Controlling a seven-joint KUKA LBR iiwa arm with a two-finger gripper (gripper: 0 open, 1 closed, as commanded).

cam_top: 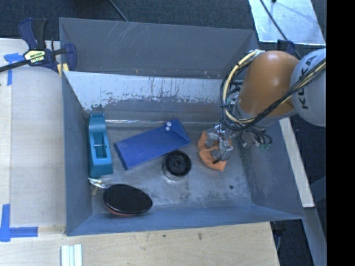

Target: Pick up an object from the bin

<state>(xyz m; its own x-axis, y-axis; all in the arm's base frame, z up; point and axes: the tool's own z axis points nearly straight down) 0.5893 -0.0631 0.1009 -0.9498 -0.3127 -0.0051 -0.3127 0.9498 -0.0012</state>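
Orange crumpled lump (213, 162) at the bin's (166, 49) right meets the jaws; parted or clamped, I cannot tell.

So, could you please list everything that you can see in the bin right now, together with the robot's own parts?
Tape dispenser: one, teal, bin's left side.
Flat box: one, dark blue, slantwise in the middle.
Round cap: one, black, below the box's right end.
Oval thing: one, black with reddish edge, front-left corner.
Crumpled thing: one, orange, right side of the floor.
Bin: one, grey metal.
Gripper: one, metallic, over the crumpled thing.
Arm cover: one, orange-brown, upper right.
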